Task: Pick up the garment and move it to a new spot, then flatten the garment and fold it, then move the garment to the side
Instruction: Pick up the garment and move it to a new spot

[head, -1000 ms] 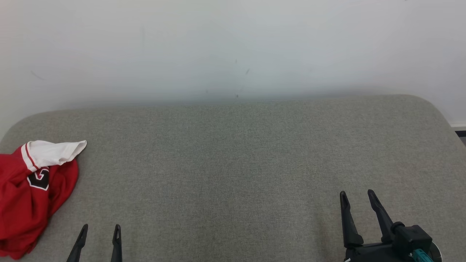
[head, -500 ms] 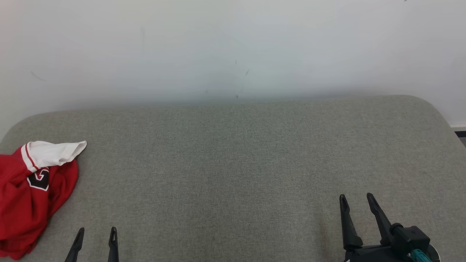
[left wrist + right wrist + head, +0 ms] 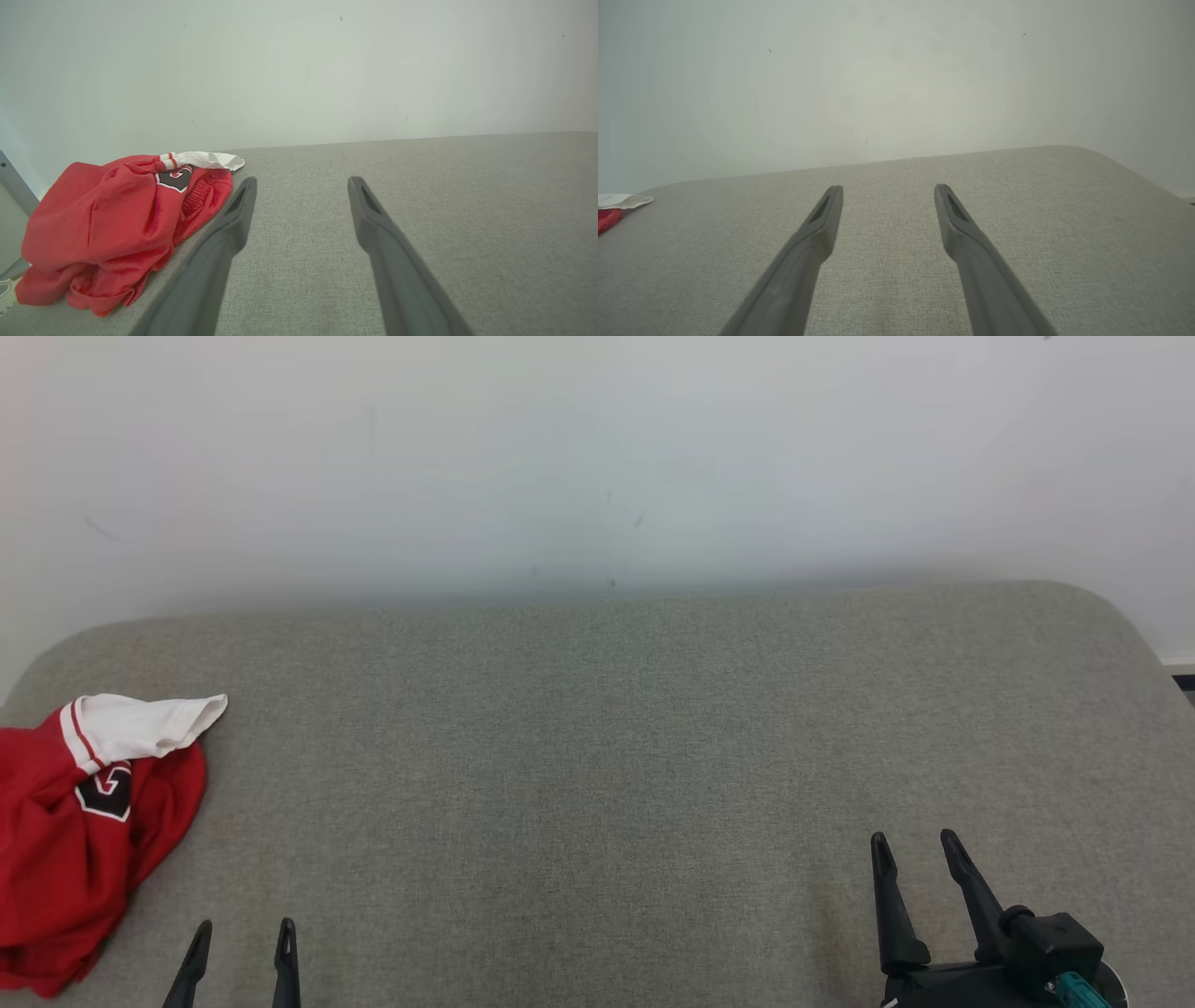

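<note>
A crumpled red garment (image 3: 65,840) with a white sleeve and a black patch lies bunched at the far left of the grey fabric surface (image 3: 597,756). In the left wrist view the garment (image 3: 112,219) sits just left of my fingers. My left gripper (image 3: 243,933) is open at the lower left, to the right of the garment and apart from it. Over bare fabric at the lower right, my right gripper (image 3: 915,845) stands open with nothing between its fingers. A sliver of the garment (image 3: 616,207) shows at the left edge of the right wrist view.
A plain white wall (image 3: 597,457) rises behind the surface. The surface has rounded far corners, and its right edge (image 3: 1153,644) drops off near a strip of dark floor. The garment hangs close to the left edge.
My left gripper has drawn back slightly toward the bottom edge of the head view. The right gripper has dropped a little as well. The garment lies as before.
</note>
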